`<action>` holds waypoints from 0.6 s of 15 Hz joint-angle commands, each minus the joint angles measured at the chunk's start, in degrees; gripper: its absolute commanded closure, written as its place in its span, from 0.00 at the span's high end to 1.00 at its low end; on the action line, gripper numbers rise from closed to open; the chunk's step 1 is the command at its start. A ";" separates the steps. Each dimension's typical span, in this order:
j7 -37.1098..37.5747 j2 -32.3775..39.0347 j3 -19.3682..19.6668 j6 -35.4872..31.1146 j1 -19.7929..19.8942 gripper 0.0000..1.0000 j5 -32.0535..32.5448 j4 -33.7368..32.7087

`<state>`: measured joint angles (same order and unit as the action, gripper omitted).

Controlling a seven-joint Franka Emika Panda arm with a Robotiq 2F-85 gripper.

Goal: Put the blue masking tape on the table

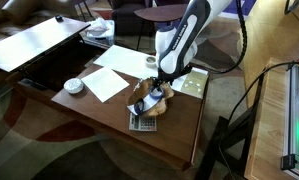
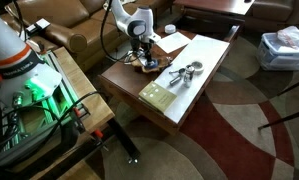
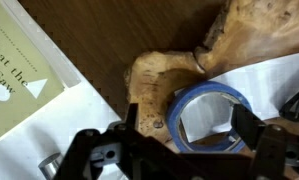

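1. My claw (image 3: 189,124) is hanging straight down over the brown wooden table (image 1: 179,135), seen from the wrist camera; its jaws are standing wide apart and are not clamping anything.
2. The blue masking tape (image 3: 199,92) is lying flat between my fingers (image 3: 251,130), open centre facing up. Its near rim is overlapping one pad in this view, and I cannot tell whether they are touching.
3. The roll is resting partly on a tan, knobbly lump (image 3: 154,78) and partly on a white sheet (image 3: 279,72), both sitting on the dark tabletop.
4. A pale green book (image 3: 14,75) with printed words is lying off to one side, over another white sheet (image 3: 44,135).
5. In both exterior views my white arm is bending over the table (image 2: 124,78), with the claw (image 1: 155,88) (image 2: 144,62) hovering low above the tan lump (image 1: 157,100). The tape is small but visible there.
6. A pale whitish tape roll (image 1: 74,86) is sitting well apart from my claw, near the table's far corner beside the papers.
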<state>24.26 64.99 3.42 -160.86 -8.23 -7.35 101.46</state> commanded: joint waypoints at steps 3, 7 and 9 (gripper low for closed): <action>8.34 7.08 6.31 0.14 -7.51 0.74 -1.54 -7.67; 12.55 10.96 8.49 1.64 -9.62 0.72 -1.06 -11.82; 13.94 12.63 9.03 2.16 -9.81 0.70 -0.83 -13.64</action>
<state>35.56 73.56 10.56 -160.41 -16.58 -7.40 92.45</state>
